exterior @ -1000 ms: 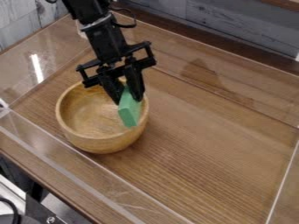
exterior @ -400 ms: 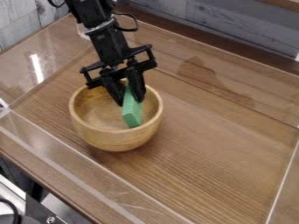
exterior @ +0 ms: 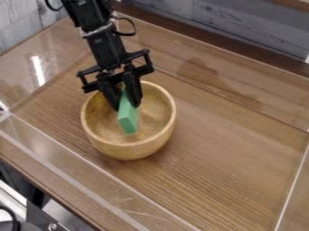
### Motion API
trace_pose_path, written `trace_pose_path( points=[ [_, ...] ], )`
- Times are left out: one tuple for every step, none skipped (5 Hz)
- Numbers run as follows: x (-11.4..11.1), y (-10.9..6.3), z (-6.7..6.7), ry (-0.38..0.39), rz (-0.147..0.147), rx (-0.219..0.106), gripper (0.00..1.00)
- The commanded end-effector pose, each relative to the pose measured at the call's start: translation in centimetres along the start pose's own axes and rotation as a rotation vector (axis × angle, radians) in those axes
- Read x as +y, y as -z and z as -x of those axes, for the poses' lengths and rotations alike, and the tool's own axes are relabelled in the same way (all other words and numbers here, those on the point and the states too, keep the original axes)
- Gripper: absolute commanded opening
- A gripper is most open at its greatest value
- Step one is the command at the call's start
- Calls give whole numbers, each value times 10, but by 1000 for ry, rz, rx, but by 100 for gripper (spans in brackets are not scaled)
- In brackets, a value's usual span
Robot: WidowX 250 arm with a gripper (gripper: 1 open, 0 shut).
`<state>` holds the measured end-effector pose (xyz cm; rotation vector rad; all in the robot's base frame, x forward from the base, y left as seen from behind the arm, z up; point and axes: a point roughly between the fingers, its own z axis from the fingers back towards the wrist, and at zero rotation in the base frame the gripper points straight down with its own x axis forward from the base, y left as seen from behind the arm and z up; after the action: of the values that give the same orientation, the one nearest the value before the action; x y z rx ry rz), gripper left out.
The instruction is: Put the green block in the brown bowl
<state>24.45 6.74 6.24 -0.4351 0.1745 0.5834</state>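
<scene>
- Jaws [exterior: 121, 96] pinching green block [exterior: 126, 115], upright over brown wooden bowl [exterior: 90, 129].
- Pick-up and carry look done.
- Left: final lowering, if any; release.

The robot arm [exterior: 107, 41], in the upper left of the frame, was black. Its body consisted of narrow, angular links joined in a slender linkage. Thin rod-like sections showed near the top edge. Toward its lower end, wider black parts spread to both sides, with small pointed projections. The gripper [exterior: 125, 97] was likewise dark. Finer surface details were too small to resolve.
</scene>
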Motion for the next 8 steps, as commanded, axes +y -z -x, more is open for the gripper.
trace_pose_path(
  points=[
    [4,-16,-10,19,-2,-46,0],
    [11,-18,-13,11,-5,-40,0],
    [18,-18,-16,2,-12,-32,0],
    [23,-18,-17,-6,-21,-24,0],
    [27,-18,-17,-9,-27,-19,0],
    [31,-20,-18,-14,-30,-14,0],
    [30,-20,-19,-8,-36,-9,100],
    [27,-24,-18,-2,-40,-4,100]
  ],
)
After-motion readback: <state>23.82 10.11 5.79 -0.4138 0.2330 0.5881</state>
